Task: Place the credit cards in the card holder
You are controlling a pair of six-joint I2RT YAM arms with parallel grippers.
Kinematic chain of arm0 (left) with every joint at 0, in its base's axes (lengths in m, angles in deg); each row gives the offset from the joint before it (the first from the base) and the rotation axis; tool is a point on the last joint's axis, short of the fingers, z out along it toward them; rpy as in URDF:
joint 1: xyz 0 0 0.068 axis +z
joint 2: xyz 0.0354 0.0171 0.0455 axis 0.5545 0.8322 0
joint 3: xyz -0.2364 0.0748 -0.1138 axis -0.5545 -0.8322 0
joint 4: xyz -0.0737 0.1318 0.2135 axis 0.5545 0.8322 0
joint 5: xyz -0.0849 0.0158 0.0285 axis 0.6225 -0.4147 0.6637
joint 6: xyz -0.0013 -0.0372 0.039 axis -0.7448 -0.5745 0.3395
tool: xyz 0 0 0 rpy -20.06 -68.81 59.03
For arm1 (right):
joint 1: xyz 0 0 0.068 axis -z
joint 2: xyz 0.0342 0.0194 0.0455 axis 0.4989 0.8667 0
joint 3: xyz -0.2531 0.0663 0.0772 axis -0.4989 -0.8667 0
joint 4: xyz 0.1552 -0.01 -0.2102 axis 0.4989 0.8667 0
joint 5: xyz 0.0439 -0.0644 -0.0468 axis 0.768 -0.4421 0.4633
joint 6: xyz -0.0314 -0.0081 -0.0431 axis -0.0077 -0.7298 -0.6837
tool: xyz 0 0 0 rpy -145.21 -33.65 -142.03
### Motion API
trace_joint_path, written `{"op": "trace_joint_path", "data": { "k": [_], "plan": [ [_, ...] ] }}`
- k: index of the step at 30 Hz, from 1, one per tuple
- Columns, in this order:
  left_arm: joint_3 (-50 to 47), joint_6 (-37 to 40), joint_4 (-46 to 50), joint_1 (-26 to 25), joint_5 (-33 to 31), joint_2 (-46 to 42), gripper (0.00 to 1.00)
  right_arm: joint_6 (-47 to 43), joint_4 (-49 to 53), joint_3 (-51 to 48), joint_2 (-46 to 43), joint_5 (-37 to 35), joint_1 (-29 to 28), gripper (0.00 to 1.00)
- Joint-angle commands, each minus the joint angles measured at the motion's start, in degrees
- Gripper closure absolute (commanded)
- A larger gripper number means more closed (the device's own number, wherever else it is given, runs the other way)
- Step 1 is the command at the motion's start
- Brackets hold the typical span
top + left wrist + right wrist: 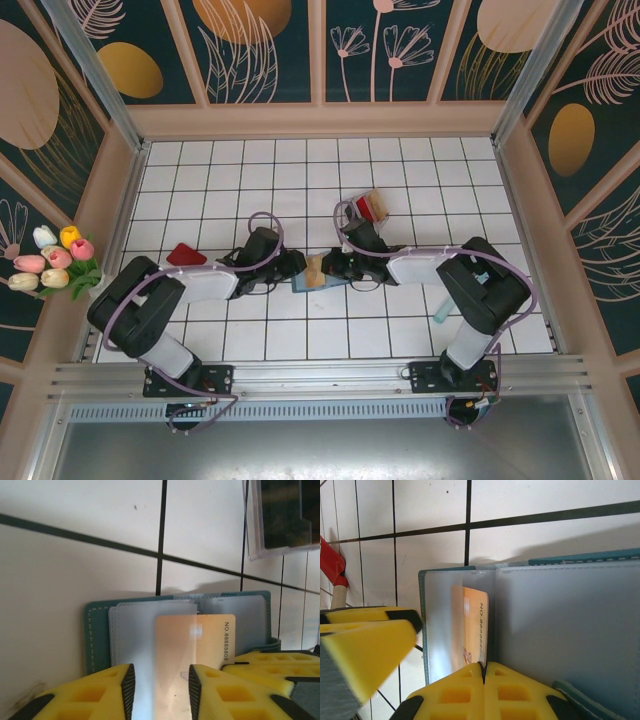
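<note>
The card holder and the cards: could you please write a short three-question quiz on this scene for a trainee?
1. True or false: the card holder lies folded shut.
2. Which card sits partly inside a slot of the card holder?
A. a red card
B. the tan card
C. a black card
3. Which has its jaws pressed together, the left tool or the right tool?
Key: 1 false, it lies open; 2 B; 3 the right tool.
</note>
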Motion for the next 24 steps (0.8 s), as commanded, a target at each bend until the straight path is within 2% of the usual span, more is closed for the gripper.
{"op": "trace_joint_path", "data": {
  "k": [1,4,8,13,19,24],
  "plan": [
    [-0.37,0.93,6.19,-0.12,-5.97,-3.89,0.59,-0.87,2.23,0.92,1.86,-0.71,-0.6,0.99],
    [-0.81,0.7,8.34,-0.1,-8.01,-4.55,0.55,-0.77,1.47,0.77,2.13,-0.08,-0.64,0.97],
    [-0.52,0.35,7.48,-0.1,-5.3,-1.42,0.56,-1.0,0.71,0.68,2.41,0.66,-0.71,0.97],
    [-1.38,-0.7,4.05,-0.1,-3.72,0.9,0.64,-1.37,-0.93,0.44,3.04,2.87,-0.71,0.98],
    [-1.38,-0.96,1.32,-0.16,-1.93,2.48,0.8,-1.7,-3.62,0.21,2.82,5.07,-0.8,0.97],
    [-1.08,-1.2,0.66,-0.1,-1.39,2.97,0.82,-1.76,-2.62,1.79,4.53,5.1,-1.06,0.97]
  ]
}}
